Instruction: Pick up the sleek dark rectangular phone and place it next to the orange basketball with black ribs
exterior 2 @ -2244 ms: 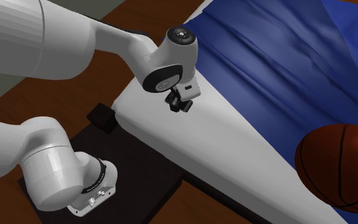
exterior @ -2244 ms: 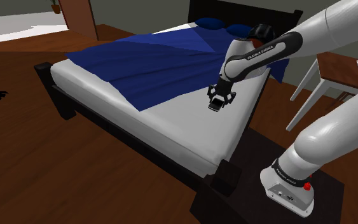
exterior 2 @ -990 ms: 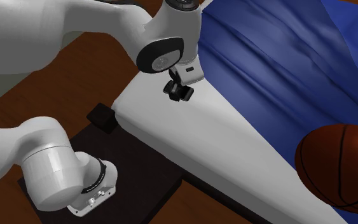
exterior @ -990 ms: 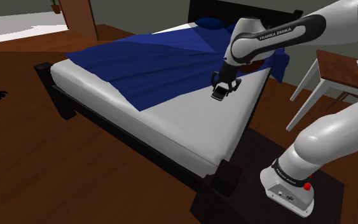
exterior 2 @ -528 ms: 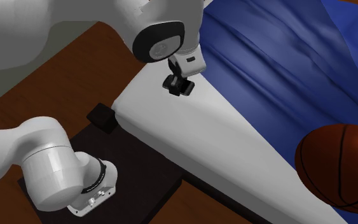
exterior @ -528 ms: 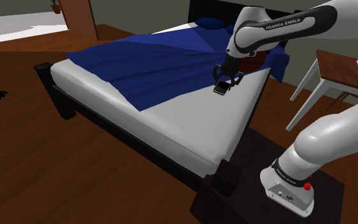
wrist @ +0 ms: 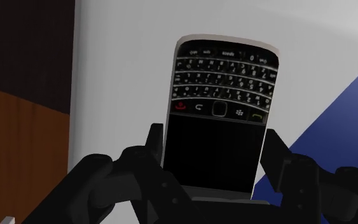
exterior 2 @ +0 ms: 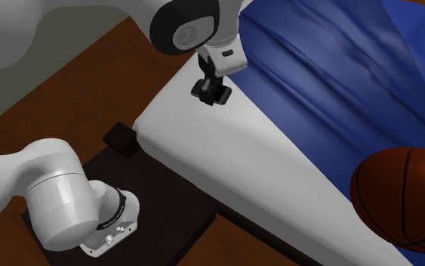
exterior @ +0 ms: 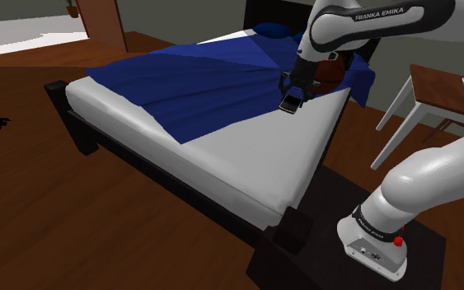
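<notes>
A dark rectangular phone point(wrist: 219, 114) with a keypad and a black screen sits between my black fingers point(wrist: 153, 145), which clasp its two long sides. My gripper point(exterior: 289, 100) is shut on the phone point(exterior: 289, 105) and holds it a little above the bed, where the white sheet point(exterior: 255, 156) meets the blue blanket point(exterior: 197, 82). In the second exterior view the gripper point(exterior 2: 212, 91) hangs over the sheet's edge with the phone point(exterior 2: 213, 94) in it. The dark orange basketball point(exterior 2: 403, 198) with black ribs lies at that view's lower right, far from the gripper.
The bed has a dark frame with a corner post point(exterior: 292, 231) near my stand point(exterior: 374, 243). Blue pillows point(exterior: 273, 30) lie by the dark headboard point(exterior: 337, 12). A wooden side table point(exterior: 444, 86) with white legs stands to the shoulder view's right. Wooden floor surrounds the bed.
The arm has lifted the phone higher above the bed, up and to the right in the shoulder view. The grip on the phone is unchanged; the basketball has not moved.
</notes>
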